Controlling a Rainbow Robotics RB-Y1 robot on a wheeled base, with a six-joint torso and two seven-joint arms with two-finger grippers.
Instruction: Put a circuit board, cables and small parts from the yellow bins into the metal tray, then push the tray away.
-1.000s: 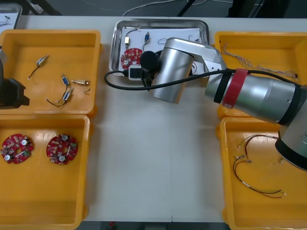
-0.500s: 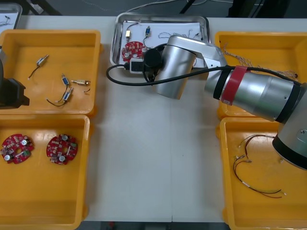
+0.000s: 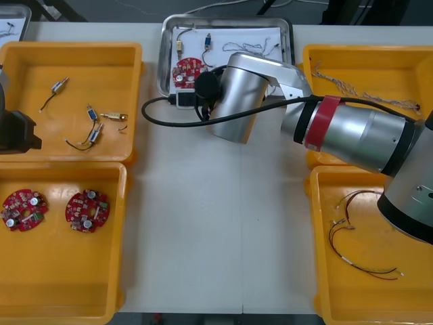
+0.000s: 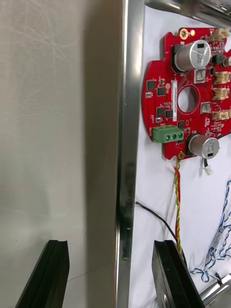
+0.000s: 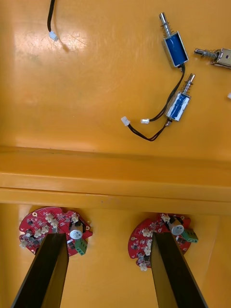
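Tray (image 3: 162, 64): shiny metal rim, white inside, at the far middle of the table (image 3: 203, 223), between the two far bins (image 3: 101, 74). Four bins, two per side.

Three boards (image 3: 188, 70), each round and red. The one in the tray has a centre hole, two silver cylinders and a green block, and sits by the tray's near left corner. The other two are in the near left bin (image 3: 61, 271).

Small parts (image 3: 95, 132): four in the far left bin (image 3: 27, 81), two more in the tray's far left part.

Cables in the tray:
- a red and yellow cable (image 4: 177, 202) running from the board toward the fingers
- a thin black cable (image 4: 154, 216)
- a blue and white cable (image 4: 219, 240)

More cables lie in both right bins; I can't count them.

Right gripper (image 4: 108, 276): jaws apart, clamped on nothing, straddling the tray's near rim. One finger (image 4: 45, 274) is over bare table. The other is over the white inside, right by the red and yellow cable. The rim runs between them. Can't tell if it touches either. The board lies beyond the fingertips, not between them. The right arm (image 3: 237, 98) reaches in from the right.

Left gripper (image 5: 108, 274): jaws apart, empty, parked at the left over the far left bin.
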